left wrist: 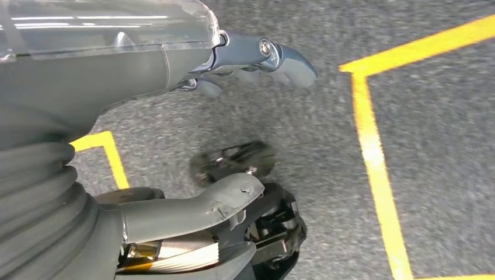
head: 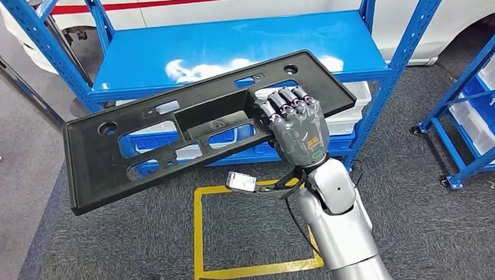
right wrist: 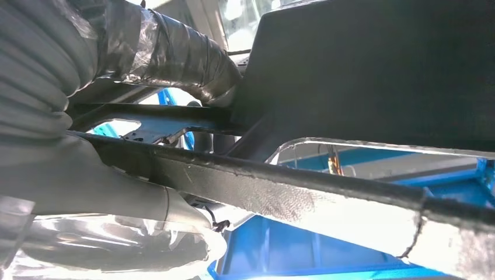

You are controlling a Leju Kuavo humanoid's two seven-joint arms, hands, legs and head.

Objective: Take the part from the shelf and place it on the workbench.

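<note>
The part (head: 167, 135) is a long flat black plastic panel with cut-outs and a recessed pocket in its middle. In the head view it hangs in the air in front of the blue shelf (head: 239, 49), tilted, its left end lower. My right hand (head: 296, 127) grips it near its middle, fingers curled over the edge of a cut-out. In the right wrist view the part (right wrist: 373, 76) runs close across the picture, with my right hand (right wrist: 111, 186) wrapped around one of its bars. My left hand (left wrist: 192, 134) hangs over the grey floor with its fingers apart, holding nothing.
The shelf's blue top board (head: 239, 49) is bare; white bins (head: 354, 117) sit on its lower level. A second blue rack (head: 483, 112) with white bins stands at the right. A yellow taped square (head: 250, 227) marks the grey carpet below. A white vehicle (head: 256, 0) stands behind the shelf.
</note>
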